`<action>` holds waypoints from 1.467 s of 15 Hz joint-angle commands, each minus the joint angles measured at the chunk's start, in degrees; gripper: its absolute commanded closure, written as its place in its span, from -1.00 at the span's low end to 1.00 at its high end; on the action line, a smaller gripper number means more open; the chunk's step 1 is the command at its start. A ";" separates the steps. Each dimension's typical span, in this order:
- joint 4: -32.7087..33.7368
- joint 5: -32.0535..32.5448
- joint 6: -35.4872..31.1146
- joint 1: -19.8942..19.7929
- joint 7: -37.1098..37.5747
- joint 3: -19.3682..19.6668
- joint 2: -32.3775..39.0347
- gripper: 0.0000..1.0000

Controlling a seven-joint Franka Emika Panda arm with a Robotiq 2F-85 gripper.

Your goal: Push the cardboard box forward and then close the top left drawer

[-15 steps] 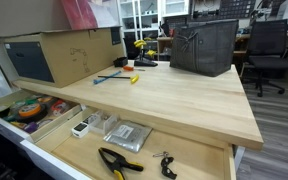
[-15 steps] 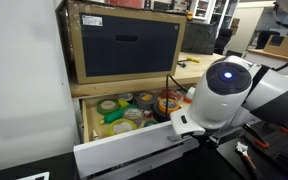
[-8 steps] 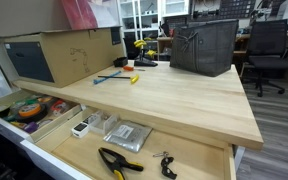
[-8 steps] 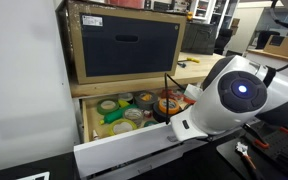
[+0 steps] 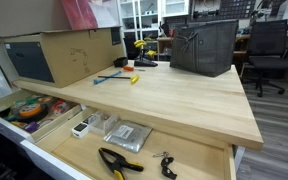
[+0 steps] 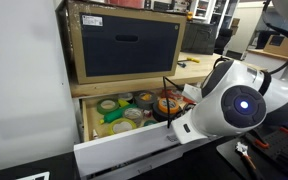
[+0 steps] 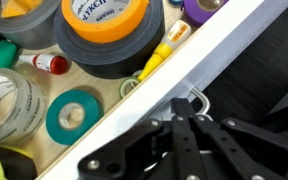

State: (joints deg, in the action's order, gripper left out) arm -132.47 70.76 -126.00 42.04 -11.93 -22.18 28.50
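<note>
Hovering at the outer side of the top left drawer, the gripper shows in the wrist view only as a dark knot of links. Its fingers are together, but I cannot tell whether they touch the white front; nothing appears to be held. The drawer stands pulled out under the table edge. It holds an orange tape roll lying on a grey one, a green roll, a clear tape roll and small bright odds. Its front is flat and stiff and probably runs on slides, so a square press near the middle of the panel should send it in without skewing.

Beside it, in an exterior view, the wider wooden drawer is open too, with a spring clamp and keys inside. Farther back, the cardboard box sits on the table near its rear corner, above the narrow drawer. It looks rigid but likely light. Pushing low on a broad face should slide it rather than tip it. A dark fabric bin stands well apart.
</note>
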 commanded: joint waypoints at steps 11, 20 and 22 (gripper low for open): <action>2.58 11.41 8.04 -5.42 -1.82 3.41 3.30 0.99; 4.25 11.80 11.28 -12.66 -1.97 2.92 3.01 0.99; 4.86 12.55 11.63 -13.66 -1.87 3.10 3.49 0.99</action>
State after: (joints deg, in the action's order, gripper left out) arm -129.18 81.95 -117.20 30.22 -12.33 -18.80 31.48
